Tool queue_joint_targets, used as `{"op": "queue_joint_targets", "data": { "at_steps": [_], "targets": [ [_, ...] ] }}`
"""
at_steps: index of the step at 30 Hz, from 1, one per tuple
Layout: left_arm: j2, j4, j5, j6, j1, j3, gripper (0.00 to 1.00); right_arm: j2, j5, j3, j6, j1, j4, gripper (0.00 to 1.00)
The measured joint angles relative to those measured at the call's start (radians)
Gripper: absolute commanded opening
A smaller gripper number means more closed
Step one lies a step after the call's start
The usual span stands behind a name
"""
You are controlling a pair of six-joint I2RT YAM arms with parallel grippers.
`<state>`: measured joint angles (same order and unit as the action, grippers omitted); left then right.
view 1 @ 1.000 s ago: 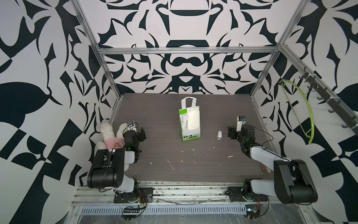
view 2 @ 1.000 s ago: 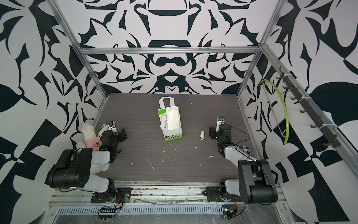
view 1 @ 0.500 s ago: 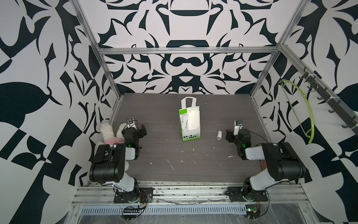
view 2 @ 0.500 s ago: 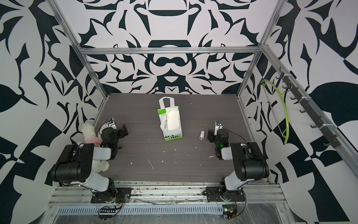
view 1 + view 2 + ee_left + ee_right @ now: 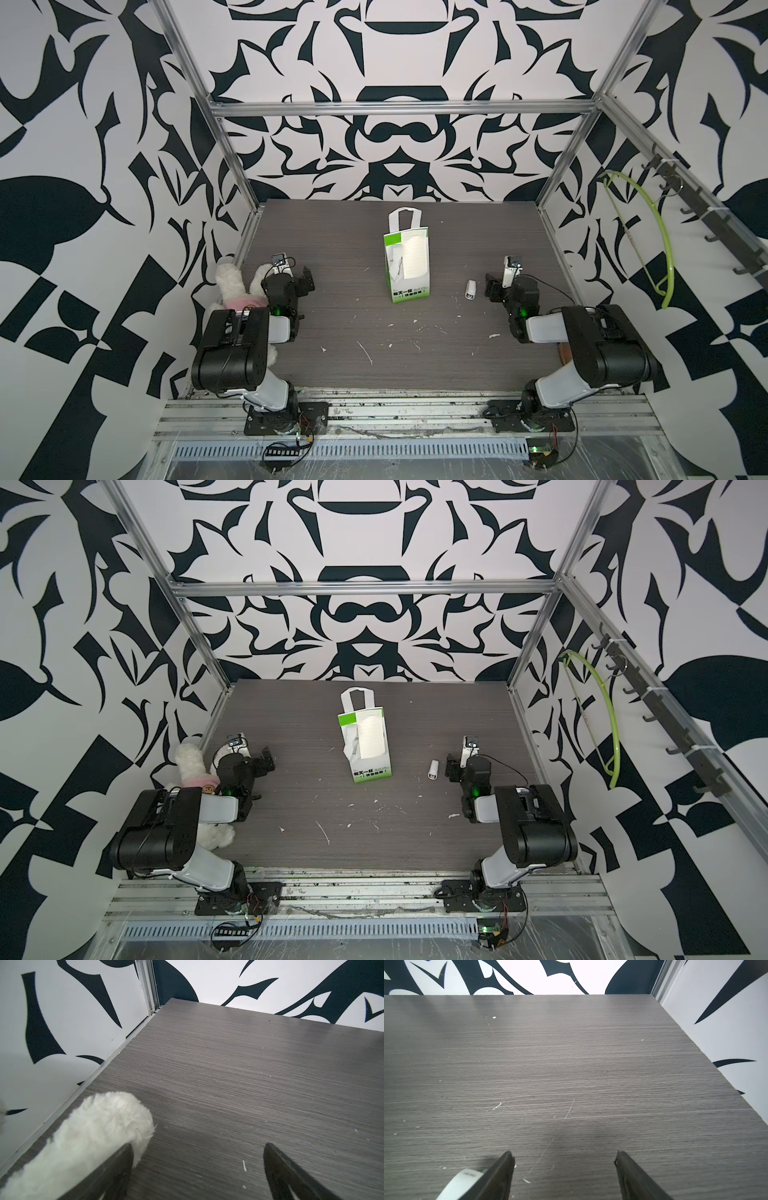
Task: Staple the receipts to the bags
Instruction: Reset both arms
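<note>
Bag (image 5: 409, 291) stands mid-table (image 5: 340, 232) with the receipt (image 5: 415, 257) on its front, seemingly stapled though no staple is visible; stapler (image 5: 470, 289) lies beside the right gripper (image 5: 563, 1155); that and the left gripper (image 5: 197, 1147) gape empty; little appears left.

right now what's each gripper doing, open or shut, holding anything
left gripper: open, holding nothing; the plush toy lies beside one finger.
right gripper: open, holding nothing; the stapler lies just outside one finger.
</note>
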<state>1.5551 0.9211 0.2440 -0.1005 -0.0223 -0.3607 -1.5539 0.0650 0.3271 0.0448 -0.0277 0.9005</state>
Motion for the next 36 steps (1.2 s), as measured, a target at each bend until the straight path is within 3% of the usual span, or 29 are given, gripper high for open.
{"op": "queue_joint_targets", "data": {
  "at_steps": [6,11,15,19,24,36],
  "targets": [
    [0.000,0.013,0.002,0.000,0.000,0.006,0.99,0.000,0.000,0.000,0.000,0.000,0.002,0.80],
    [0.021,0.250,0.051,-0.007,0.006,0.170,0.99,0.000,0.000,0.000,0.000,0.000,0.002,0.80],
    [0.007,0.134,0.050,-0.010,0.003,0.098,0.99,0.000,0.000,0.000,0.000,0.000,0.003,0.80],
    [0.007,0.271,0.008,0.022,0.019,0.122,0.99,0.000,0.000,0.000,0.000,0.000,0.003,0.80],
    [0.005,0.122,0.018,0.022,0.022,0.050,0.99,0.000,0.000,0.000,0.000,0.000,0.002,0.80],
    [0.004,0.016,0.000,0.018,0.005,-0.002,0.99,0.000,0.000,0.000,0.000,0.000,0.002,0.84]
  ]
}}
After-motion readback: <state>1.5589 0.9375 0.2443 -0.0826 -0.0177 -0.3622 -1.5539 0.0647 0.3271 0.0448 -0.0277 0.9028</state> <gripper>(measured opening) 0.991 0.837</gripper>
